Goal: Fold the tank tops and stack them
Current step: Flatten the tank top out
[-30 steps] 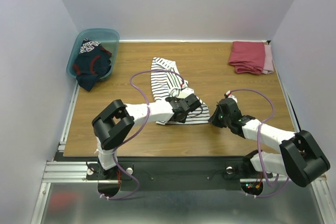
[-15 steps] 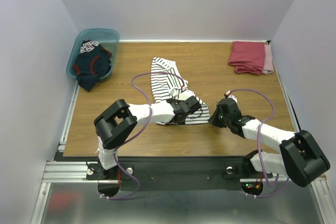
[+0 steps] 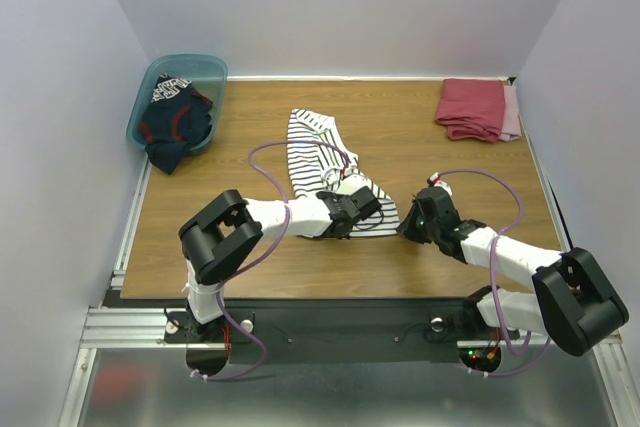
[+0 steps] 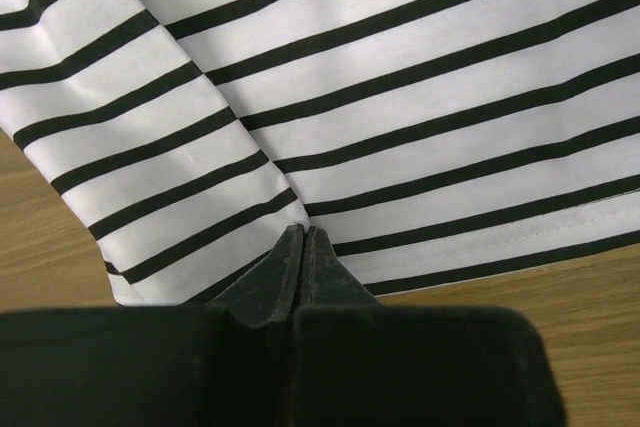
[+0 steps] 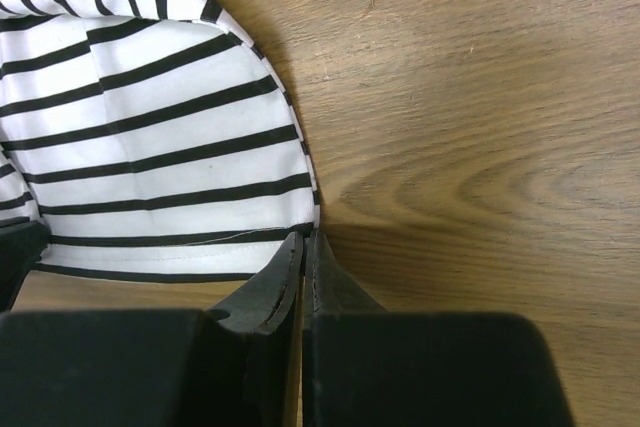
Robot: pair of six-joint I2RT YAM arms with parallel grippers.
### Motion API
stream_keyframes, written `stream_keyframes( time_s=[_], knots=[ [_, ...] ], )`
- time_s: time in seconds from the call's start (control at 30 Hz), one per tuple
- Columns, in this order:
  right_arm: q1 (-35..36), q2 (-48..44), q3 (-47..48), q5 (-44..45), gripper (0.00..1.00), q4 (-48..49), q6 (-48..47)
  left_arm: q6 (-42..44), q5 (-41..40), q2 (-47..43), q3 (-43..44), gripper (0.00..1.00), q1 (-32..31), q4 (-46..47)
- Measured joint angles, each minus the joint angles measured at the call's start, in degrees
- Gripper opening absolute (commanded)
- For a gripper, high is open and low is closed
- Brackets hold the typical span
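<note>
The striped tank top [image 3: 315, 159] is spread at the middle of the desk [image 3: 420, 137]. Its 6 o'clock hem is clenched by the left pincer [image 4: 303, 235], its 4 o'clock corner by the right pincer [image 5: 303, 239]. The navy tank top [image 3: 175, 122] is heaped in the teal bin [image 3: 190, 60] at 10 o'clock
</note>
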Motion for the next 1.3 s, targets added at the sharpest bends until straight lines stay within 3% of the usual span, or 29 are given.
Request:
stream_keyframes(
  time_s=[0.23, 0.63, 0.8, 1.1, 1.3],
  knots=[
    [0.0, -0.5, 0.5, 0.4, 0.0, -1.0, -0.1, 0.4, -1.1, -5.0, 0.0, 0.0, 2.2, -3.7],
    [0.0, -7.2, 13.4, 3.7, 0.0, -11.4, -0.8, 2.6, 3.5, -34.7, 0.2, 0.0, 17.4, -5.3],
    [0.0, -9.0, 27.1, 5.9, 0.0, -16.4, -2.1, 1.7, 2.1, -43.9, 3.1, 0.0, 20.8, -6.1],
    [0.0, -8.4, 62.8, 13.5, 0.0, -19.5, -6.6, 0.4, -6.3, -56.1, 17.8, 0.0, 21.8, 0.5],
    [0.1, -7.6, 73.5, 13.8, 0.0, -19.2, -8.0, 0.5, -7.8, -58.6, 23.9, 0.0, 21.8, 7.8]
  ],
)
